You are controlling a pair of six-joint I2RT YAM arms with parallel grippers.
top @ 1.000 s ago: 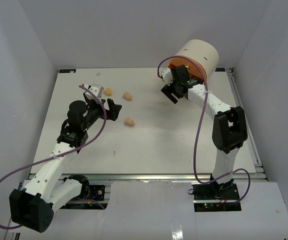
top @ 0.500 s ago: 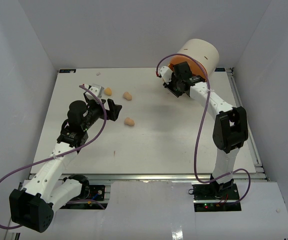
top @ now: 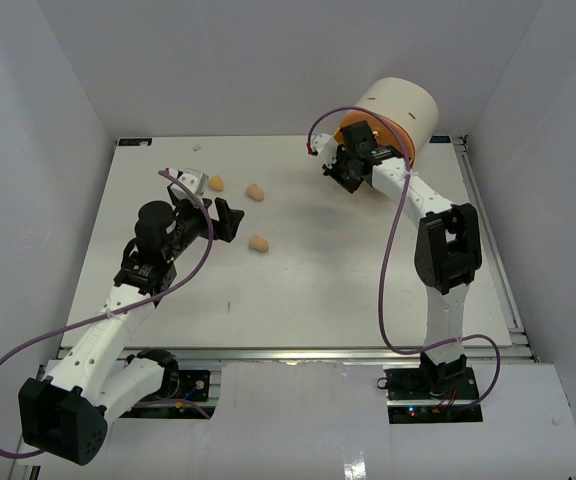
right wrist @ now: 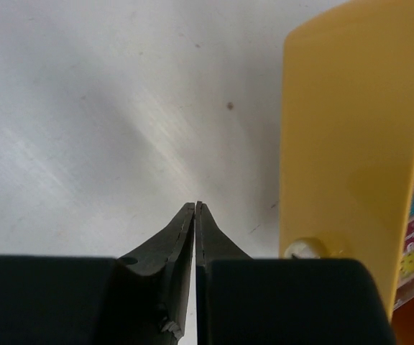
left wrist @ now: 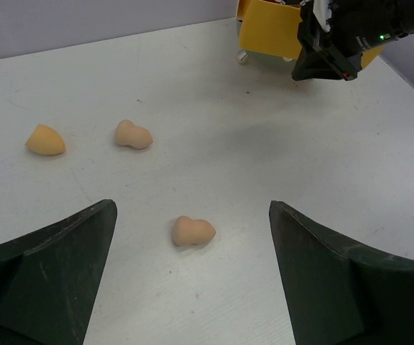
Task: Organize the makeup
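drawer step, probably: right pincer point(right wrist: 195, 206) clenched empty just beside the yellow drawer front point(right wrist: 343, 144) of the cream cylinder point(top: 400, 105), left pincer point(top: 224, 220) released near three peach egg-shaped sponges point(left wrist: 193, 231) loose on the white counter point(left wrist: 264, 151); next likely hooking that drawer.

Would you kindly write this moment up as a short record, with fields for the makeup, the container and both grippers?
makeup in view: far-left sponge, middle sponge, nearest sponge
placement: all loose on the table, apart from one another
container: cream cylinder at the far right, with a yellow drawer front
left gripper: open, holding nothing, facing the nearest sponge
right gripper: shut, nothing between its fingers, beside the yellow drawer front
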